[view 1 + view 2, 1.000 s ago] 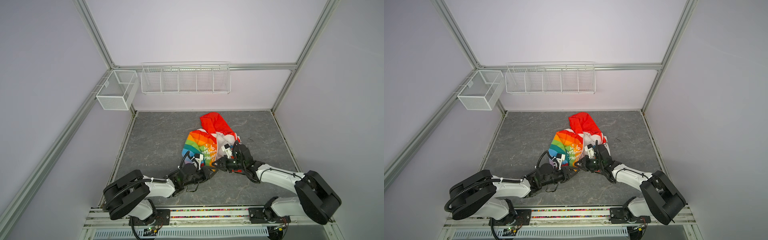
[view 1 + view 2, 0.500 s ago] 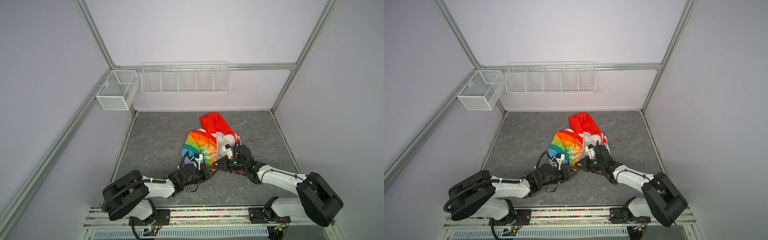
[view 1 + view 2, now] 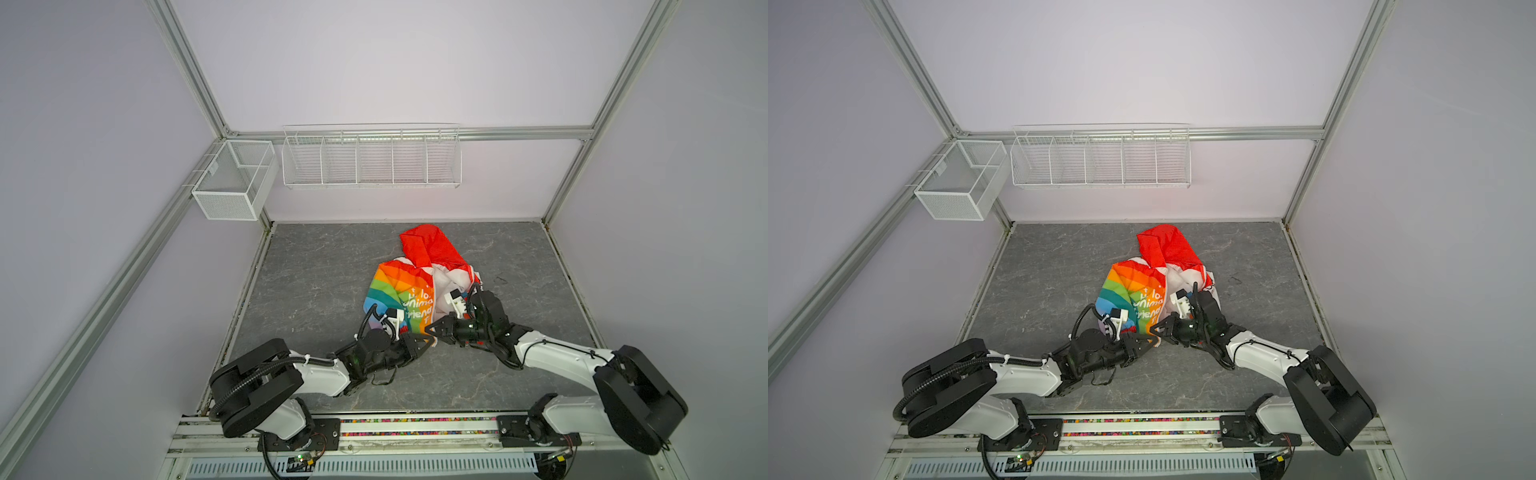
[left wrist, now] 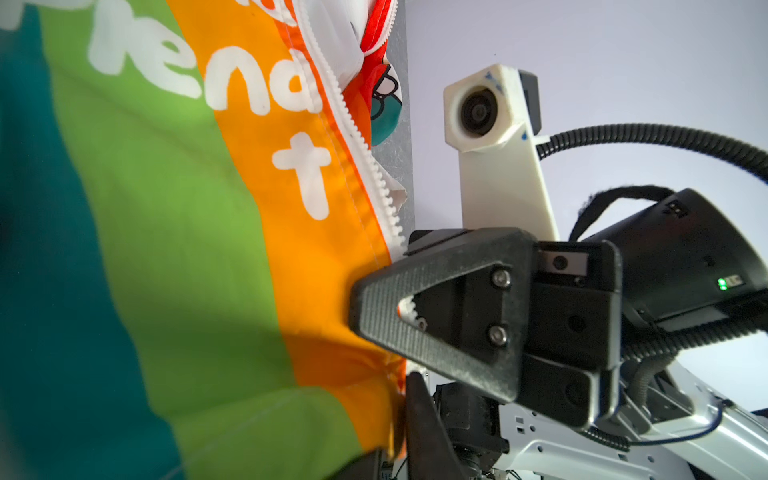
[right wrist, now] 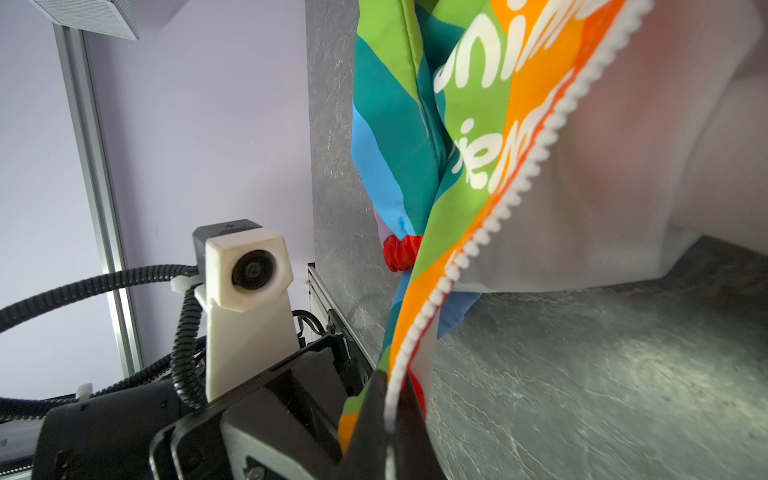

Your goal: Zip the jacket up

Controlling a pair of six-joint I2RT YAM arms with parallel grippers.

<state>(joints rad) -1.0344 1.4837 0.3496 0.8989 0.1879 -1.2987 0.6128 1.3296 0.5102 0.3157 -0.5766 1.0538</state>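
One grey stone-patterned table (image 3: 324, 266) fills the bottom of the cell. On the far wall hangs a long white wire rack (image 3: 370, 160), and at its left a white mesh basket (image 3: 232, 183).

In both top views the jacket (image 3: 399, 291) (image 3: 1133, 291) lies crumpled on the table a little right of the middle. Its rainbow half with white letters is to the left, its white half to the right, and the red hood (image 3: 428, 245) points to the far side.

At the near edge of the jacket the two grippers meet, very close to each other. The right gripper (image 3: 434, 330) (image 5: 390, 399) is closed tight on the near end of the white zipper (image 5: 519, 178), on the edge of the rainbow half; the teeth pass between its jaws. The left gripper (image 3: 424, 345) (image 4: 397, 415) is just beside it, at the near hem of the rainbow half. Its jaws stand narrow with the orange cloth between them, but it cannot be told if they really grip.

The zipper is not joined: the teeth run free along the orange stripe. A red cuff (image 5: 401, 251) shows under the rainbow cloth.
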